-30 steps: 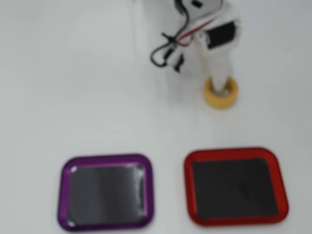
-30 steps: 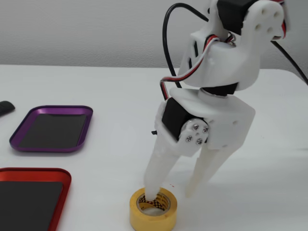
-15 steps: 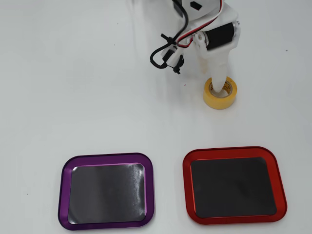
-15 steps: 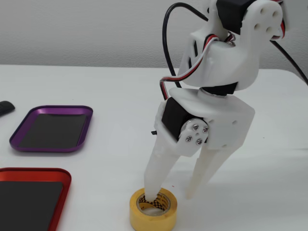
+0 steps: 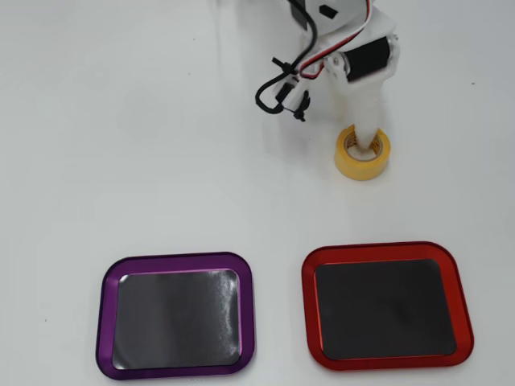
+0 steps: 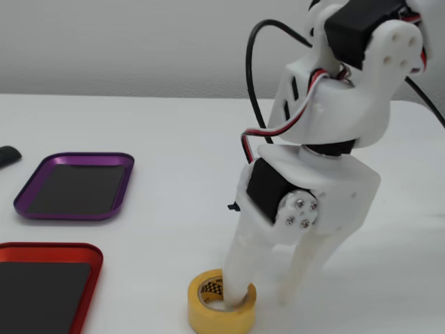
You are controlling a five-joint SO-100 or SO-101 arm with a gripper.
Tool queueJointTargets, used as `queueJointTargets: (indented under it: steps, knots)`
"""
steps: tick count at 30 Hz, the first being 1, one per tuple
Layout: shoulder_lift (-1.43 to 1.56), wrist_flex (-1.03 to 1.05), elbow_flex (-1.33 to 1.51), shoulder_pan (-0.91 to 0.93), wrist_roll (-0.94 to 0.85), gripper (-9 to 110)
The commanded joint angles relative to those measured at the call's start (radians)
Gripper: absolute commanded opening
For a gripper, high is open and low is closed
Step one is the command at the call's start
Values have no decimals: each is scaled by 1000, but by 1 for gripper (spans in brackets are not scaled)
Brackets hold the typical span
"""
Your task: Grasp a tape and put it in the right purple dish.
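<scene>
Yellow tape [image 5: 364, 153] lies flat on the white table [image 5: 121, 121], and I am standing right over it. My gripper [image 6: 261, 296] points down at a slight tilt with its fingers spread: in the fixed view one white finger [image 6: 240, 268] dips into the roll's tan core while the other [image 6: 306, 268] comes down outside the roll, at about three o'clock from it, so the roll's wall sits between them. I cannot tell whether either finger presses on the wall; nothing is lifted, and the roll rests fully on the table.

In the overhead view my gripper [image 5: 368, 138] reaches in from twelve o'clock, and the roll lies in the upper right part of the picture. The purple dish [image 5: 175, 315] lies at about seven o'clock from the roll, well apart from it, its dark inner bare. The red tray [image 5: 387, 305] sits beside that dish, almost at six o'clock from the roll, also well apart. Black and red cables [image 5: 282, 84] loop off my arm at about ten o'clock from the roll.
</scene>
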Motion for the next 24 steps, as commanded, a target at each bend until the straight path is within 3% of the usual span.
queueJointTargets:
  steps: [1,5,10,18,24]
  knots:
    - [2,-11,3,-12,-2,17]
    - [2,-18,3,-12,-2,15]
    - [2,-15,-5,-11,-2,-1]
    - [71,81,-12,-11,-3,-1]
    - [433,112,-2,-5,-3,-1]
